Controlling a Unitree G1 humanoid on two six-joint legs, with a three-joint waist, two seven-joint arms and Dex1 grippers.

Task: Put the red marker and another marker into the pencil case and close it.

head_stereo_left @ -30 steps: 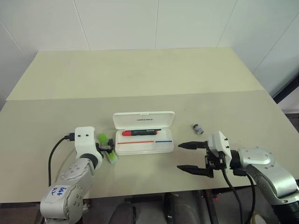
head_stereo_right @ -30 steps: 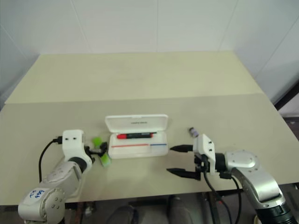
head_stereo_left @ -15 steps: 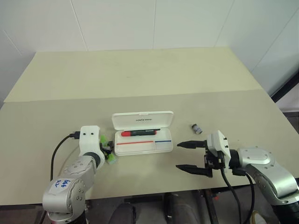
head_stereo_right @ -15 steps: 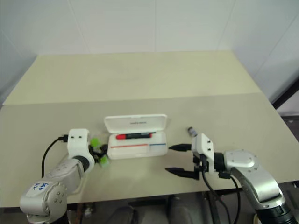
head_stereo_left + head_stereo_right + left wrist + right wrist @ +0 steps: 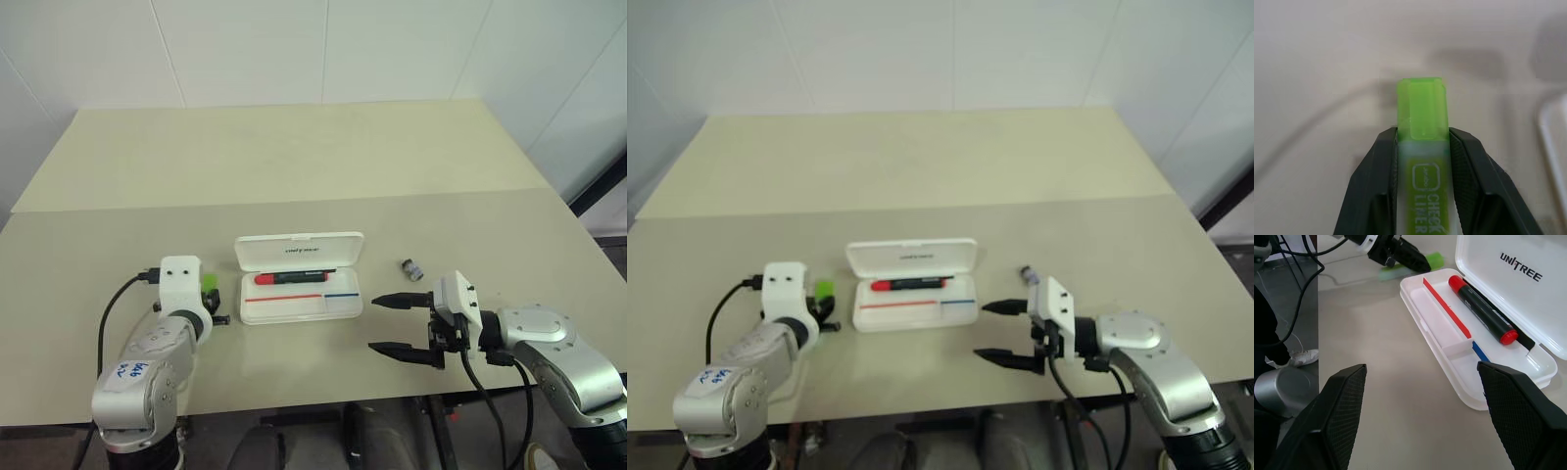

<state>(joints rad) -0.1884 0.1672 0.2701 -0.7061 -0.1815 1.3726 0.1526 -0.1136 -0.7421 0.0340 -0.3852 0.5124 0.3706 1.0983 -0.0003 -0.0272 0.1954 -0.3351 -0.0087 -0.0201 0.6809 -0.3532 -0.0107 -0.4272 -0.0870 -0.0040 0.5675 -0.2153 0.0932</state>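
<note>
Table (image 5: 294, 157): a wide pale-beige top, with all the action along its near edge.
Pencil case (image 5: 300, 279): lying open at near centre, lid flipped to the far side; a white hard-plastic shell, stiff and probably light, so it may skate when the lid is pushed. Best to press the lid's far edge down towards the tray.
Right gripper (image 5: 392, 324): hovers right of the case, pointing left at it, fingers spread wide with nothing between them.
Left gripper (image 5: 1422, 161): on the near left, just beside the case, and its fingers (image 5: 1376, 176) are clamped on the highlighter's flat sides.
Red marker (image 5: 1481, 317): already lying in the far compartment of the tray, along the hinge side; nothing more to do with it.
Green highlighter (image 5: 1421, 147): caught mid-barrel, cap poking past the fingertips. It looks light, rigid and smooth-sided, so it could pivot or slip if the grip is loose. It still has to go into the case's near compartment.
Small grey cylinder (image 5: 413, 269): sits right of the case; not part of the job.
</note>
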